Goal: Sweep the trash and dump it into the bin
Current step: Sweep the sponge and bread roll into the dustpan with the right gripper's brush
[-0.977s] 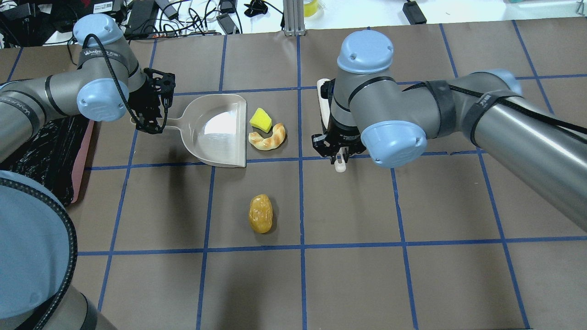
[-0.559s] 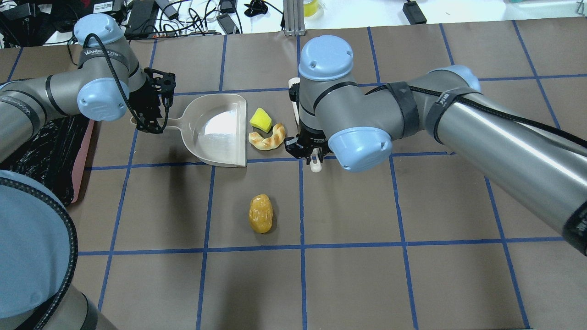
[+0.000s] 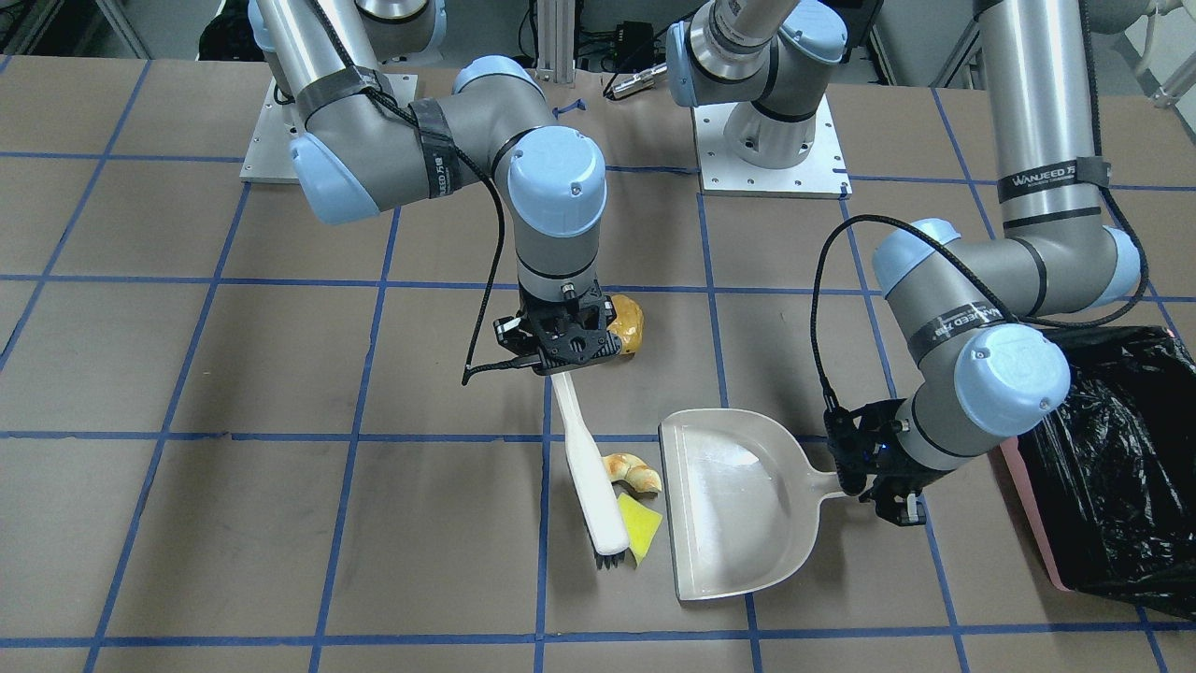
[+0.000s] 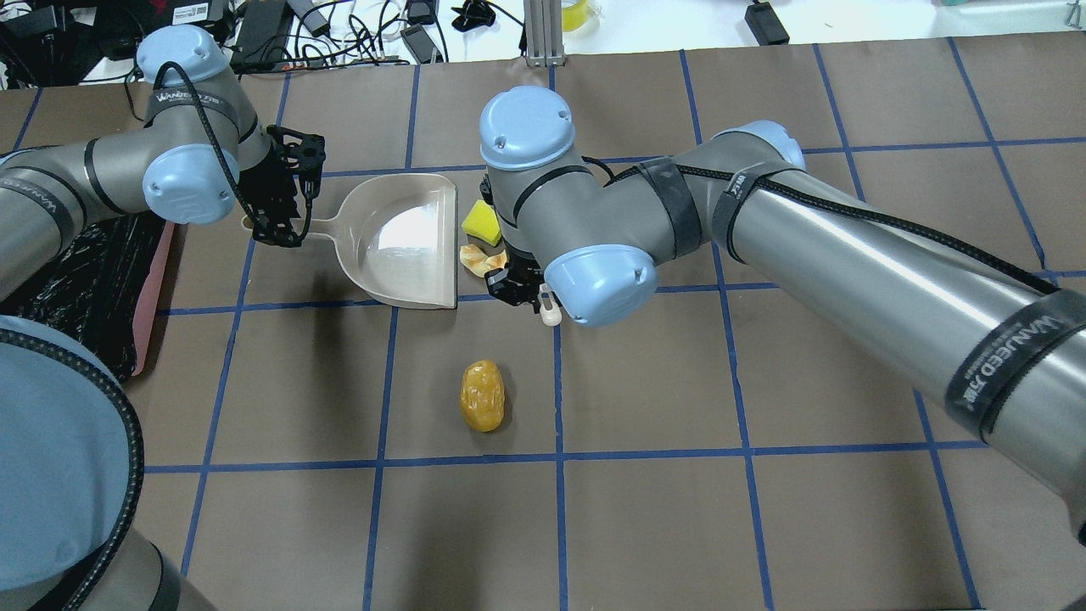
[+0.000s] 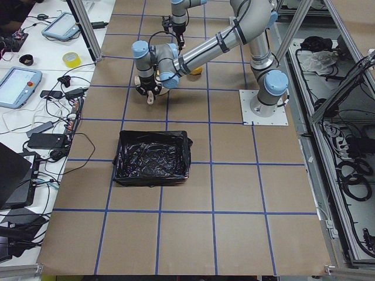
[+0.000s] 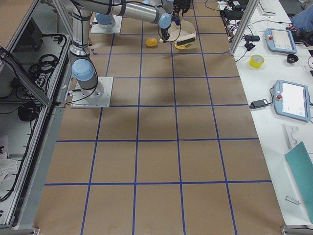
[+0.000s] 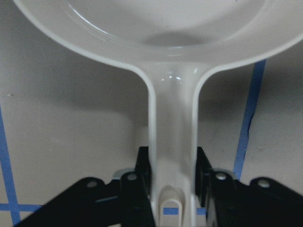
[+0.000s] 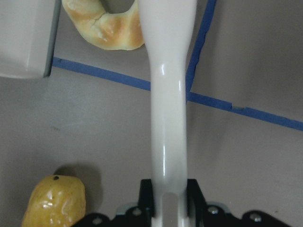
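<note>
My left gripper (image 4: 280, 229) is shut on the handle of a cream-white dustpan (image 4: 407, 242) that lies flat, mouth to the right. My right gripper (image 4: 522, 288) is shut on a white brush (image 3: 584, 458). The brush lies against the tan croissant (image 3: 633, 472) and the yellow wedge (image 3: 643, 528), just outside the dustpan's mouth. The golden-brown bread roll (image 4: 482, 395) lies alone nearer the robot. The pink bin (image 4: 153, 288) with its black bag stands left of the dustpan. The left wrist view shows the handle (image 7: 171, 142) clamped between the jaws. The right wrist view shows the brush handle (image 8: 166, 118), the croissant (image 8: 106, 28) and the roll (image 8: 54, 201).
The table is brown with a blue tape grid. An aluminium post (image 4: 543, 34) and a bench with cables stand beyond the far edge. My right arm reaches across the middle, over the wedge and croissant. Both arm base plates (image 3: 771, 159) sit at the robot's side.
My right arm has swept left with the brush, from a square away to right against the croissant and wedge. The croissant has not moved. The left arm and dustpan have not moved.
</note>
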